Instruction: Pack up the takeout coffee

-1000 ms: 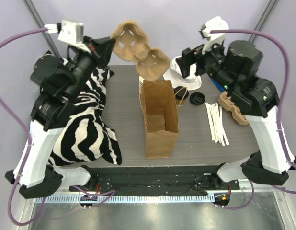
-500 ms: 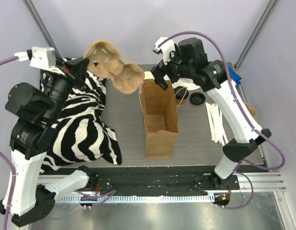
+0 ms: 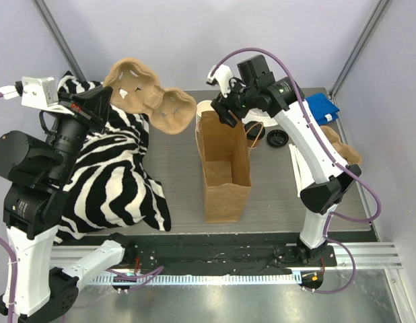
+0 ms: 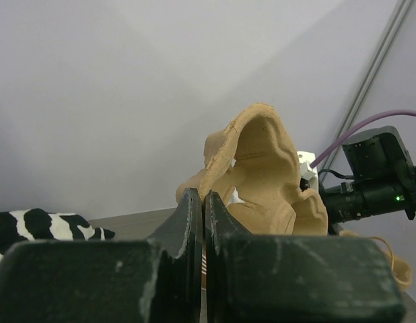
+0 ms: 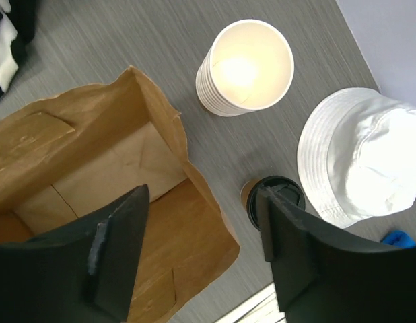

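The takeout coffee (image 5: 279, 184) stands on the table (image 5: 93, 40) just beside the open paper bag (image 5: 120, 161) — my right wrist view shows its black lid plainly, the top view barely. My right pincer (image 5: 200, 195) hangs spread above it; my left pincer (image 4: 203, 202) is clamped on the pulp tray (image 4: 262, 168).

top: overhead, wide | left wrist: level, close | right wrist: downward, shares bag (image 5: 120, 158) with top

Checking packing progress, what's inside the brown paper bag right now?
Only its own folded paper bottom shows inside the brown paper bag; no cup. The takeout coffee stands outside, beside it. Fingers of the right hand hide part of the interior in the wrist view.
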You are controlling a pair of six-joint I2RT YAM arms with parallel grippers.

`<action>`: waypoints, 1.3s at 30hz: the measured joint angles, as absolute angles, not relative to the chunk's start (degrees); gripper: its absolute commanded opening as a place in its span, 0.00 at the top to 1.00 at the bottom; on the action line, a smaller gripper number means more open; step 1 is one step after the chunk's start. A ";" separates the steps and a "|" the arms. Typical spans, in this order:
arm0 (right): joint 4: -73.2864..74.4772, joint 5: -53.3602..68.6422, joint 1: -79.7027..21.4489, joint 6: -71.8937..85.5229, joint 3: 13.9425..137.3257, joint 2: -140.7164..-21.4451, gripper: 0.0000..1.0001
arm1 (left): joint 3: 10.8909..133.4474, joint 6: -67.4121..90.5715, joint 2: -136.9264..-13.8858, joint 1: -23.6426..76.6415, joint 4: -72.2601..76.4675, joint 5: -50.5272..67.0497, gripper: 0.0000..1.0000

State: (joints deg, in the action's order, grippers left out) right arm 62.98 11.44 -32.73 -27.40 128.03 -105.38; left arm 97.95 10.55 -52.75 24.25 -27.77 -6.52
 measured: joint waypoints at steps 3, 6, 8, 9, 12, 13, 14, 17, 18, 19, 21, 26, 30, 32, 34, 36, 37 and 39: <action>63.26 11.81 -32.73 -27.90 127.92 -105.78 0.76 | 98.21 10.55 -53.67 24.23 -28.05 -4.56 1.00; 63.61 12.01 -32.73 -28.10 127.92 -105.82 0.99 | 98.76 10.52 -54.83 24.23 -28.27 -2.02 1.00; 63.61 12.08 -32.73 -28.08 127.96 -105.82 0.99 | 99.53 10.48 -55.57 24.23 -28.67 -0.08 1.00; 63.64 12.10 -32.73 -27.92 128.01 -105.82 0.99 | 100.03 10.44 -55.96 24.23 -28.97 1.04 1.00; 63.66 11.75 -32.71 -27.46 128.16 -105.78 0.99 | 101.75 10.22 -56.95 24.23 -29.63 4.56 1.00; 63.66 11.62 -32.71 -27.18 128.31 -105.75 0.99 | 102.26 10.20 -57.23 24.23 -29.67 5.85 1.00; 63.66 11.55 -32.71 -26.89 128.44 -105.73 0.99 | 102.65 10.13 -57.43 24.23 -29.69 6.90 1.00; 63.57 11.18 -32.73 -25.45 128.79 -105.01 0.99 | 104.64 10.02 -58.54 24.23 -29.89 10.55 1.00; 63.57 11.07 -32.73 -24.84 128.79 -104.44 0.99 | 105.43 9.98 -59.02 24.23 -29.87 11.88 1.00; 63.55 11.05 -32.77 -24.21 128.79 -103.70 0.99 | 106.04 9.93 -59.40 24.23 -29.85 13.04 1.00; 63.46 10.85 -32.77 -23.35 128.79 -102.08 0.99 | 106.96 9.82 -59.99 24.23 -29.85 15.00 1.00; 62.72 10.46 -33.08 -22.17 126.15 -96.42 0.99 | 107.90 9.87 -61.08 24.23 -29.71 17.89 1.00; 62.61 10.39 -33.28 -22.11 122.89 -94.35 0.99 | 107.87 10.07 -61.28 24.23 -29.61 18.63 1.00; 62.50 10.37 -33.28 -22.11 120.70 -94.35 0.99 | 107.68 10.09 -61.45 24.23 -29.54 18.65 1.00; 62.78 10.13 -33.28 -22.15 118.74 -94.56 0.84 | 107.31 10.11 -61.47 24.23 -29.54 18.65 1.00; 63.33 9.96 -33.26 -22.24 117.58 -95.22 0.63 | 106.85 10.11 -61.39 24.23 -29.43 18.65 1.00; 63.59 9.78 -33.26 -22.26 117.36 -95.59 0.57 | 106.65 10.11 -61.34 24.23 -29.43 18.65 1.00; 63.88 9.50 -33.28 -22.31 117.32 -96.18 0.48 | 106.19 10.11 -61.28 24.23 -29.36 18.65 1.00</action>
